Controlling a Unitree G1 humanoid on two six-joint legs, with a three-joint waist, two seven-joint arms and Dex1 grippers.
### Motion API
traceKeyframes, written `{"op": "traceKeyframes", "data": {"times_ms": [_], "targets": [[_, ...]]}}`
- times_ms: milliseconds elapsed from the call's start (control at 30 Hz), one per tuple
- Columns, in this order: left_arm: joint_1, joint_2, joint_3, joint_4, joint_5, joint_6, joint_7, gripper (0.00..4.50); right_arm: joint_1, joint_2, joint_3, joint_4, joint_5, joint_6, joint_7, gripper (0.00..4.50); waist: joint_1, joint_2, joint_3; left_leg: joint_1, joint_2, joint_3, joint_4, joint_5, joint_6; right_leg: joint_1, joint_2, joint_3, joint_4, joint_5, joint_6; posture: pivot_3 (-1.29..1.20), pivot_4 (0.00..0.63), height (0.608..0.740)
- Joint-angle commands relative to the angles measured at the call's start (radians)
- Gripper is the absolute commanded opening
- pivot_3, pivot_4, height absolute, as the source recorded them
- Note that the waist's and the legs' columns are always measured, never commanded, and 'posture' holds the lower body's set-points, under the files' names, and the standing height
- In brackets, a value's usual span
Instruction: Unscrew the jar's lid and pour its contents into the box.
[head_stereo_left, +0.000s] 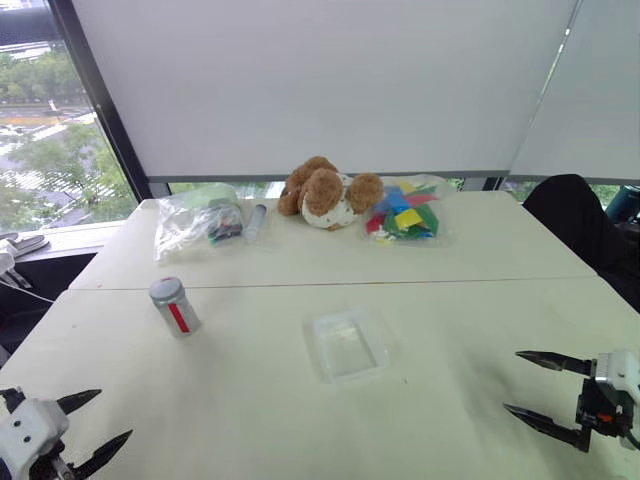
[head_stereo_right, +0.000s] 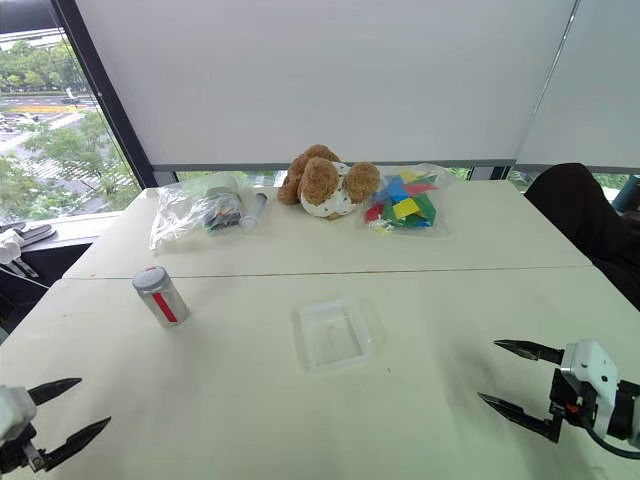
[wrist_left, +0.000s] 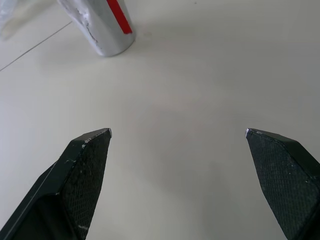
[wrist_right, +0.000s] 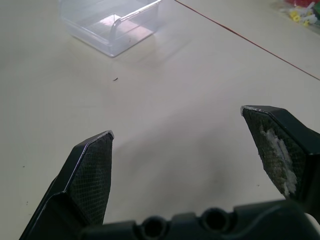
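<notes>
Jar capped, box bare, both grippers spread and holding nothing.
I see the silvery jar (head_stereo_left: 175, 306), red-striped, grey lid (head_stereo_left: 166, 289) on, ahead of my left gripper (head_stereo_left: 92, 425); the clear square box (head_stereo_left: 347, 345) sits ahead of my right gripper (head_stereo_left: 530, 386).

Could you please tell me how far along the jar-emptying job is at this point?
Nothing looks done yet. The jar stands on the table with its lid still on, and the box looks empty. Nothing is in hand: the left gripper and right gripper hover apart from both, jaws open. Grasping, unscrewing and pouring all remain.
</notes>
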Motion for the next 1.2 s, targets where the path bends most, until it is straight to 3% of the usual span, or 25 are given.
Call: {"op": "traceKeyframes", "data": {"times_ms": [33, 200, 267, 367, 533, 733, 900, 1200], "targets": [[0.021, -0.017, 0.039, -0.058, 0.001, 0.006, 0.022, 4.44, -0.053, -0.01, 0.008, 0.011, -0.005, -0.014, -0.004, 4.5, -0.002, 0.0, 0.0, 0.0, 0.0, 0.0, 0.0, 0.0, 0.0, 0.0, 0.0, 0.0, 0.0, 0.0, 0.0, 0.0, 0.15, 0.74], [0.028, -0.046, 0.062, -0.073, -0.033, 0.059, 0.046, 4.44, -0.147, 0.061, 0.04, 0.004, 0.021, -0.037, -0.025, 4.5, 0.0, 0.0, 0.0, 0.001, 0.002, 0.001, 0.0, 0.0, 0.0, 0.0, 0.002, 0.001, 0.0, 0.001, -0.001, 0.0, 0.15, 0.74], [0.041, -0.084, 0.086, -0.107, -0.114, 0.125, 0.061, 4.44, -0.198, 0.111, 0.054, -0.024, 0.08, -0.036, -0.01, 4.5, -0.001, 0.0, 0.0, 0.001, 0.002, 0.0, 0.0, 0.0, 0.0, 0.0, 0.003, 0.001, 0.0, 0.001, -0.001, 0.0, 0.15, 0.74], [0.047, -0.18, 0.133, -0.148, -0.158, 0.154, 0.159, 4.44, -0.263, 0.16, 0.096, -0.08, 0.13, 0.024, -0.02, 4.5, -0.004, 0.0, 0.0, 0.001, 0.002, 0.0, 0.0, 0.0, 0.0, 0.0, 0.003, 0.002, 0.0, 0.001, -0.001, 0.0, 0.15, 0.74], [0.054, -0.423, 0.184, -0.189, -0.15, 0.115, 0.388, 4.44, -0.304, 0.219, 0.193, -0.229, 0.241, 0.181, -0.003, 4.5, 0.002, -0.002, -0.001, 0.001, 0.002, 0.0, 0.001, 0.0, 0.0, 0.0, 0.002, 0.002, 0.0, 0.001, -0.001, 0.0, 0.15, 0.74], [0.088, -0.547, 0.176, -0.231, -0.086, 0.067, 0.509, 4.44, -0.379, 0.285, 0.247, -0.242, 0.212, 0.162, -0.006, 4.5, 0.006, -0.005, -0.001, 0.0, 0.001, 0.0, 0.003, 0.0, 0.0, 0.001, 0.003, 0.002, 0.0, 0.002, 0.0, 0.0, 0.15, 0.74], [0.067, -0.614, 0.062, -0.405, -0.05, 0.122, 0.621, 4.44, -0.393, 0.293, 0.252, -0.176, 0.177, 0.121, 0.026, 4.5, 0.006, -0.01, -0.003, 0.0, 0.001, 0.0, 0.005, -0.002, -0.003, 0.003, 0.003, 0.002, 0.0, 0.003, 0.0, 0.0, 0.15, 0.74], [-0.191, -0.675, -0.179, -0.535, 0.172, 0.349, 0.931, 4.44, -0.372, 0.277, 0.246, -0.182, 0.149, 0.133, -0.013, 4.5, -0.002, -0.009, -0.003, 0.001, 0.001, 0.001, 0.004, 0.0, 0.0, 0.002, 0.006, 0.003, 0.0, 0.007, 0.004, 0.0, 0.15, 0.74]]}}
